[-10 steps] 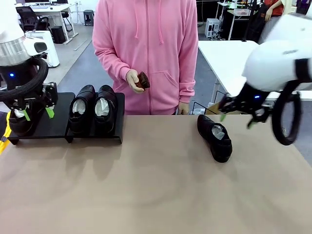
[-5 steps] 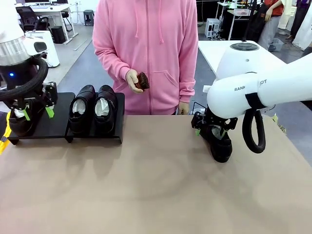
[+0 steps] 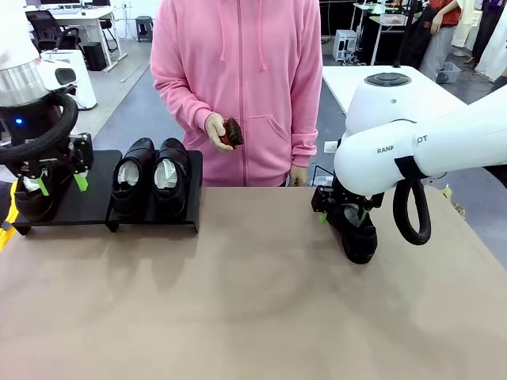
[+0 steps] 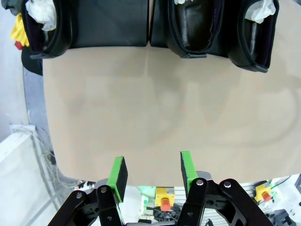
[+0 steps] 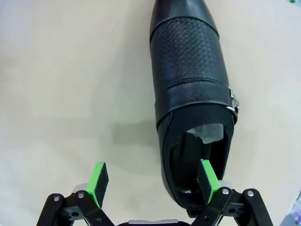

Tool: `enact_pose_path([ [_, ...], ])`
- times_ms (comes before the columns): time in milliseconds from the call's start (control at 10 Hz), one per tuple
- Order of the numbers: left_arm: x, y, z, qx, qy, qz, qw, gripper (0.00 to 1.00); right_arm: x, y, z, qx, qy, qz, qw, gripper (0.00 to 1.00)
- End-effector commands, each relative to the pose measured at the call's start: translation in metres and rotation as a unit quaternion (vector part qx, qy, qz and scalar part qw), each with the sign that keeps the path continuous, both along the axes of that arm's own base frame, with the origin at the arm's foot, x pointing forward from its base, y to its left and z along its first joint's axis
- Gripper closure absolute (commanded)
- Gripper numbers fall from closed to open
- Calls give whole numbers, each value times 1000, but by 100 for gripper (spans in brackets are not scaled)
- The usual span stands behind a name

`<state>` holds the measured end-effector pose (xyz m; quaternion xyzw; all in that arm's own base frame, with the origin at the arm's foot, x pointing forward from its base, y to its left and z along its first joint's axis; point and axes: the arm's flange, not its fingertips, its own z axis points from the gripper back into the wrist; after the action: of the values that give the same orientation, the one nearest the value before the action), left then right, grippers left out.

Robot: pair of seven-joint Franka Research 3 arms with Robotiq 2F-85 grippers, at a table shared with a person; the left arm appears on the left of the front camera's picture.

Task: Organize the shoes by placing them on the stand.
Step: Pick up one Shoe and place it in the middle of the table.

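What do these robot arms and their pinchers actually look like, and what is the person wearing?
Both arms are glossy white with rounded joints. The right arm bears grey lettering and a looping black cable; the left arm has a silver band, black cable and small blue light. The right gripper and left gripper are black linkages ending in flat green pads. The person wears a pink zip hoodie with long sleeves.

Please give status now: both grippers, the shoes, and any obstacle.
Left gripper open, empty, near stand. Right gripper open over last shoe on table. Three shoes on stand. No obstacle.
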<state>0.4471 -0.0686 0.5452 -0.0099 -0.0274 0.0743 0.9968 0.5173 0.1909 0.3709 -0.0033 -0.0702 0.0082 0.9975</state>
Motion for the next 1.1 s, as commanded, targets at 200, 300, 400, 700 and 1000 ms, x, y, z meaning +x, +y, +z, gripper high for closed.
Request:
enact_pose_path([
  [200, 0, 1, 1, -2, -5, 2, 1000, 39, 20, 12, -5, -21, -5, 7, 1000, 0],
  [300, 0, 1, 1, -2, -5, 2, 1000, 39, 23, 12, -5, -25, -2, 8, 1000, 0],
  [400, 0, 1, 1, -2, -5, 2, 1000, 39, 26, 11, -8, -31, 3, 5, 999, 0],
  [700, 0, 1, 1, -2, -5, 2, 1000, 39, 33, 10, -17, -30, 19, -1, 999, 0],
  [1000, 0, 1, 1, -2, -5, 2, 1000, 39, 36, 10, -20, -24, 24, 0, 999, 7],
])
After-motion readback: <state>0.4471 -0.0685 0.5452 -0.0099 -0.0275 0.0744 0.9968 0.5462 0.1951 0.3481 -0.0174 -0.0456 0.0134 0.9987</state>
